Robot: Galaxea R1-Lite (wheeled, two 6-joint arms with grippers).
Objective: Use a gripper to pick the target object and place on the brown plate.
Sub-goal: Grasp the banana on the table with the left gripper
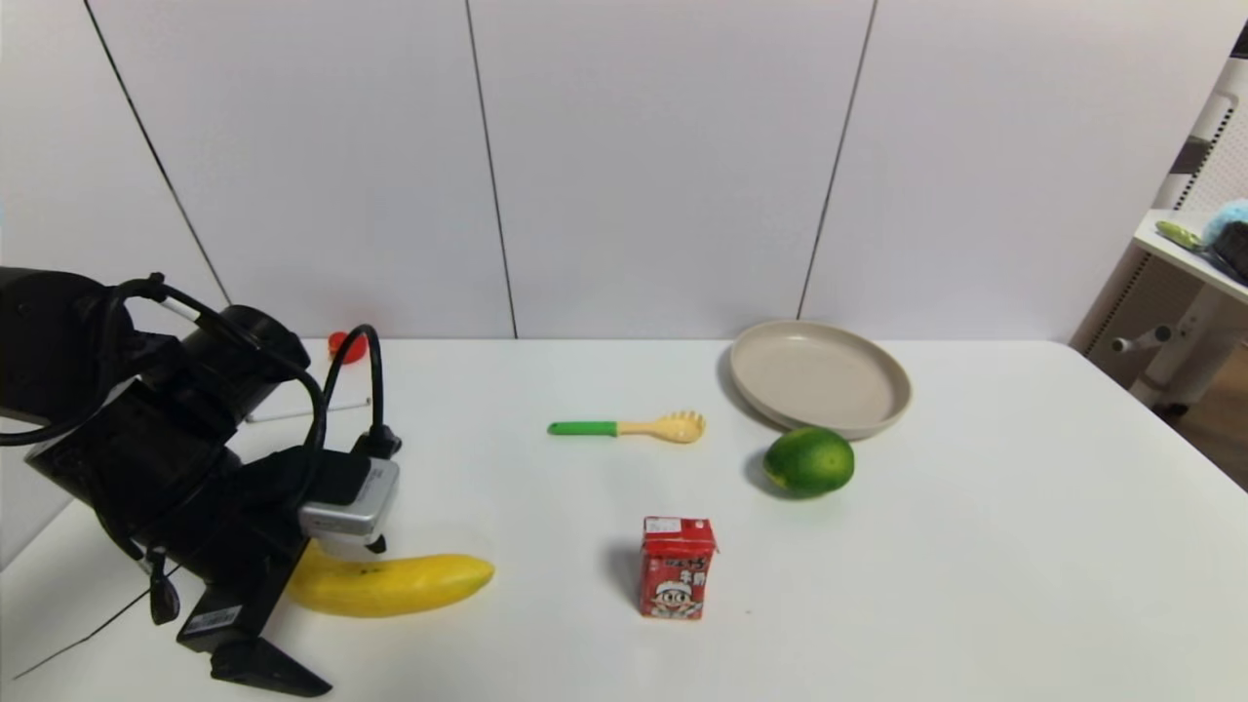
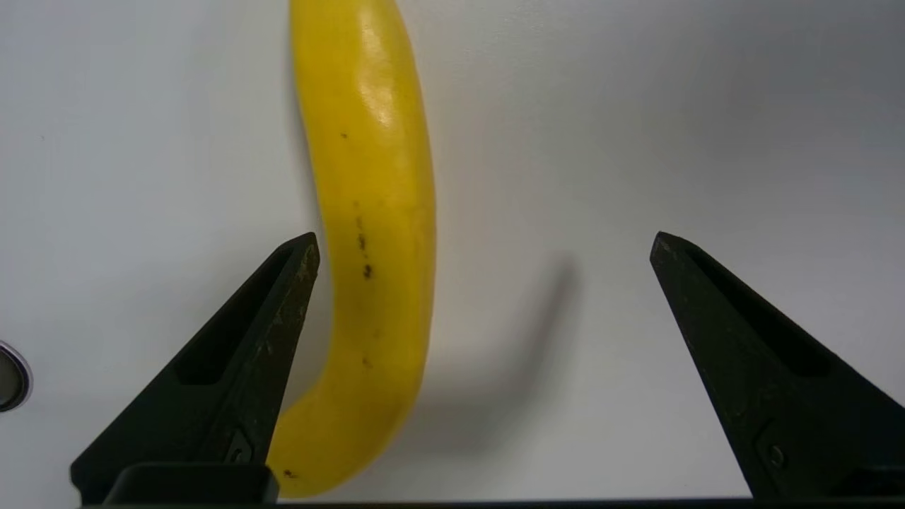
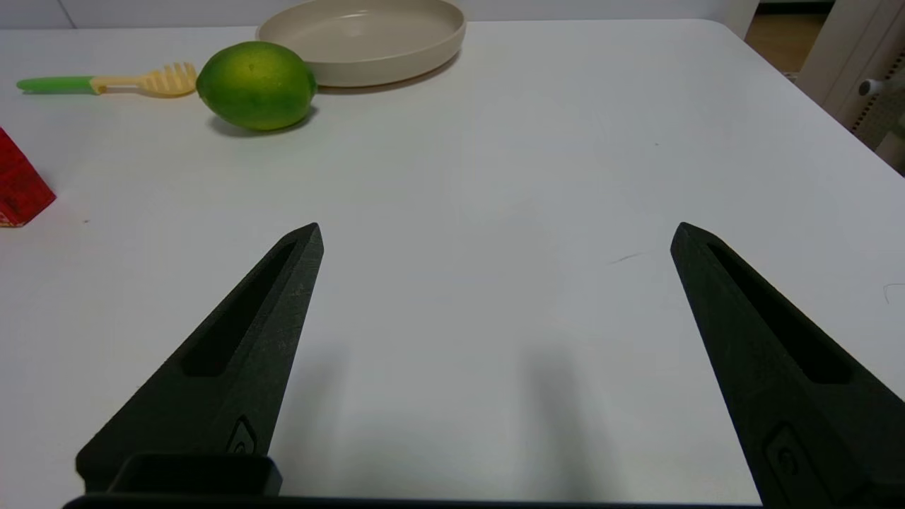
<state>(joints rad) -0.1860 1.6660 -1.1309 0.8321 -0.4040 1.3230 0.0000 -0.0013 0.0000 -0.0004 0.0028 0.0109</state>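
Observation:
The yellow banana (image 1: 390, 583) lies on the white table at the front left, its left end hidden under my left arm (image 1: 195, 468). In the left wrist view my left gripper (image 2: 484, 240) is open wide just above the table, and the banana (image 2: 375, 233) lies lengthwise between the fingers, close beside one finger (image 2: 247, 353) and apart from the other. The beige plate (image 1: 819, 375) sits empty at the back right and also shows in the right wrist view (image 3: 360, 32). My right gripper (image 3: 495, 230) is open and empty over bare table, out of the head view.
A green lime (image 1: 809, 461) lies just in front of the plate. A red drink carton (image 1: 676, 567) stands mid-front. A green-handled yellow pasta fork (image 1: 629, 427) lies mid-table. A small red object (image 1: 346, 344) sits at the back left. A white shelf (image 1: 1189, 244) stands off to the right.

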